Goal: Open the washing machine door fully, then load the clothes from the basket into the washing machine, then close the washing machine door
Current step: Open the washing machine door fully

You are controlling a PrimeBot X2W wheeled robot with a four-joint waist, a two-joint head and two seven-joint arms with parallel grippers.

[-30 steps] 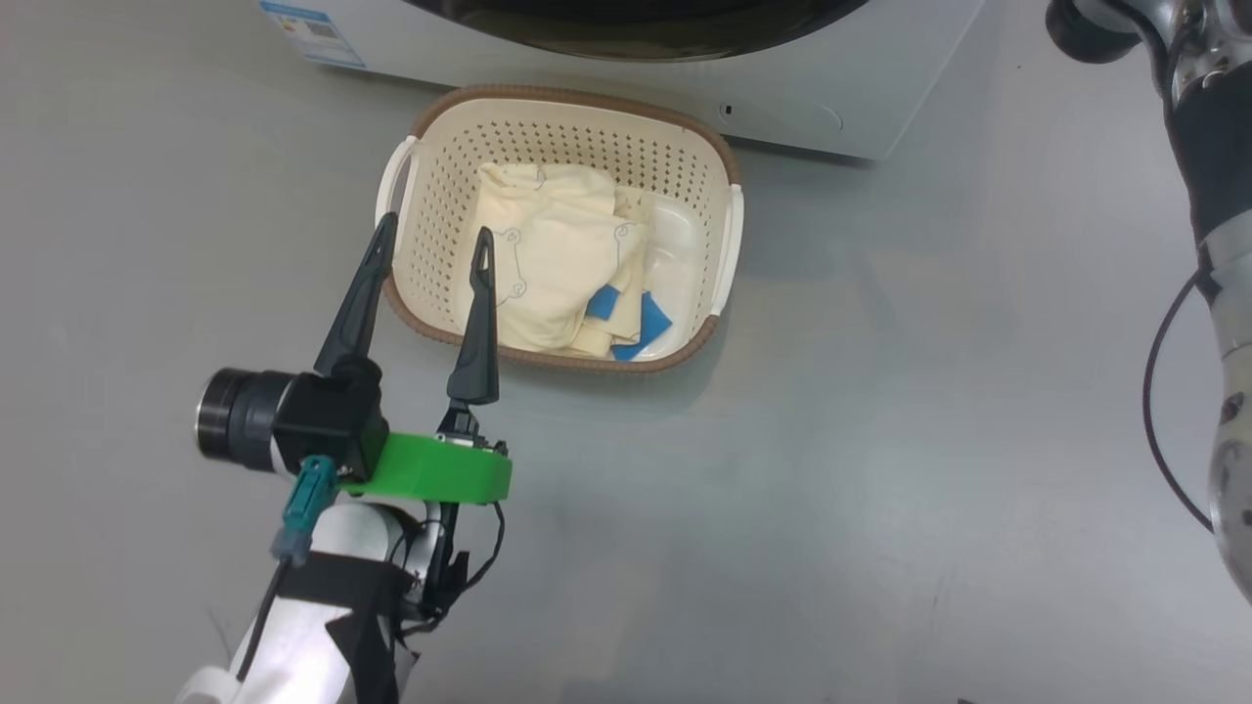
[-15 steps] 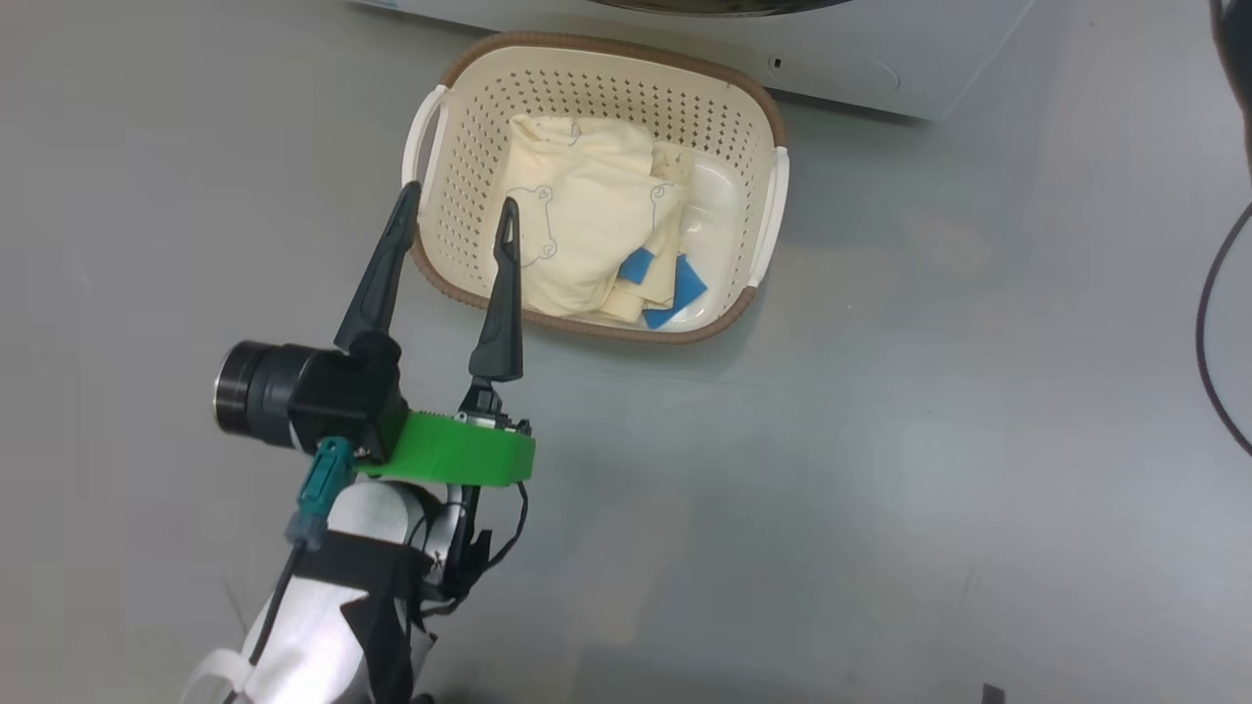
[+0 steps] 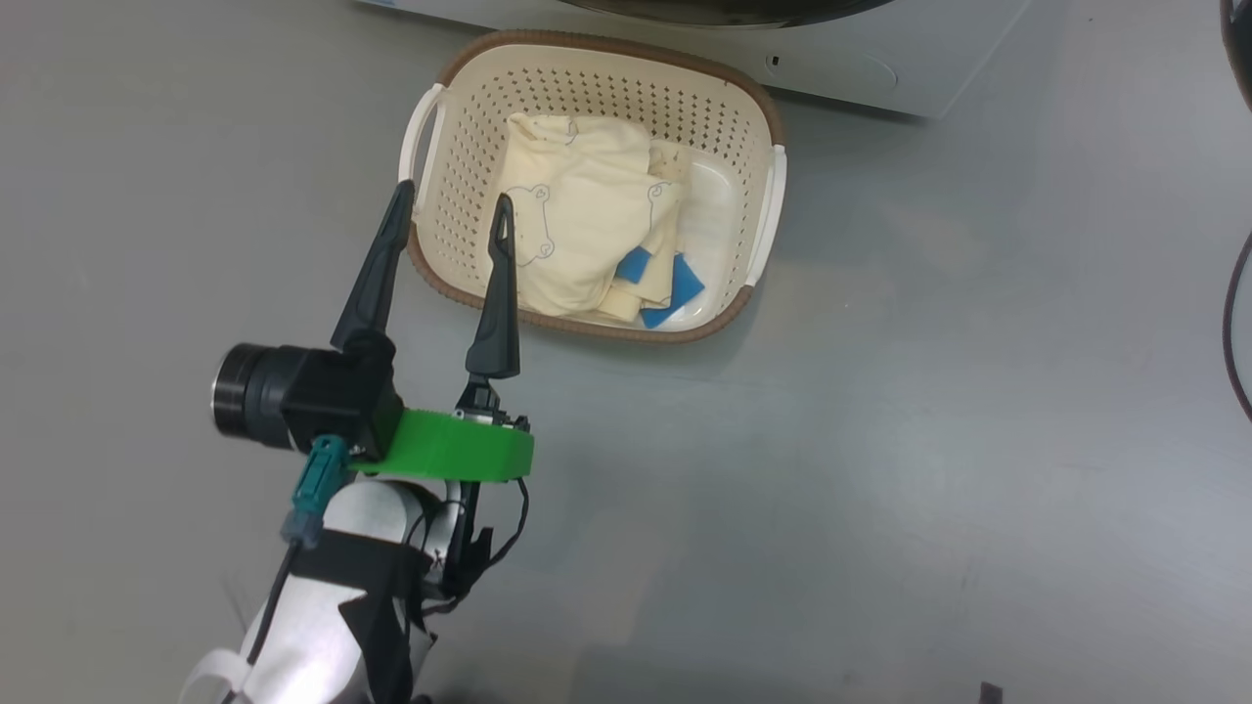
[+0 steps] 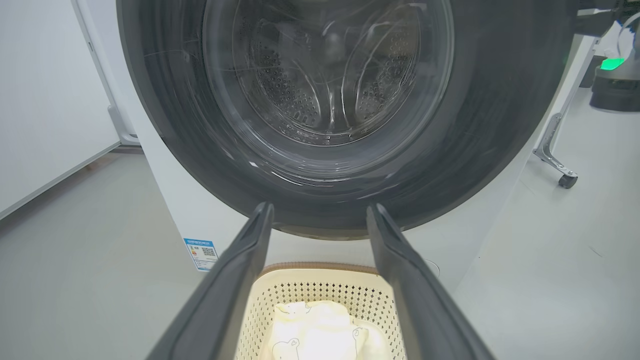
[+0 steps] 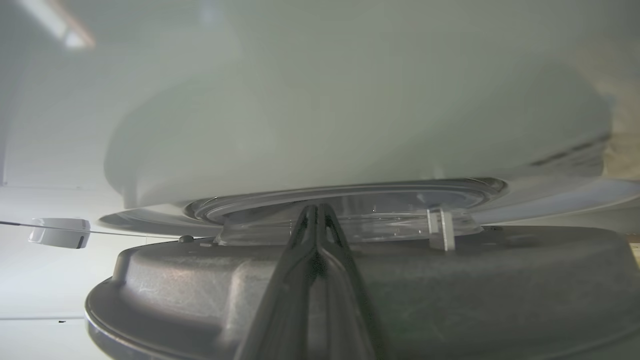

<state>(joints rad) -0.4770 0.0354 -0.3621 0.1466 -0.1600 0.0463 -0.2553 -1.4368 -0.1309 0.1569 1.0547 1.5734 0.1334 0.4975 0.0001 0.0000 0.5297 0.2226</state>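
Right wrist view: the right gripper (image 5: 316,207) is clenched, its two fingers pressed together with nothing between them. The tips point at the seam where the grey inner frame of the washing machine door (image 5: 450,280) meets its clear glass bowl; whether they actually touch cannot be told. This vantage behind the rim suggests the door is ajar and that opening it fully is the step in hand. To do it well, the closed fingers should bear on the inner frame near the free edge, not on the glass, and follow the hinge arc until the door stops, so that they do not slip off the rim. Left wrist view: the door's black rim and glass face the camera, with the perforated drum visible through them. Head view: the left gripper (image 3: 454,194) is spread wide and empty, poised over the near-left rim of the basket (image 3: 587,93). The basket stands on the floor (image 3: 880,440) just before the washing machine (image 3: 831,49), and the clothes (image 3: 577,215) lie heaped inside it, untouched. That arm is best kept clear of the door's sweep.
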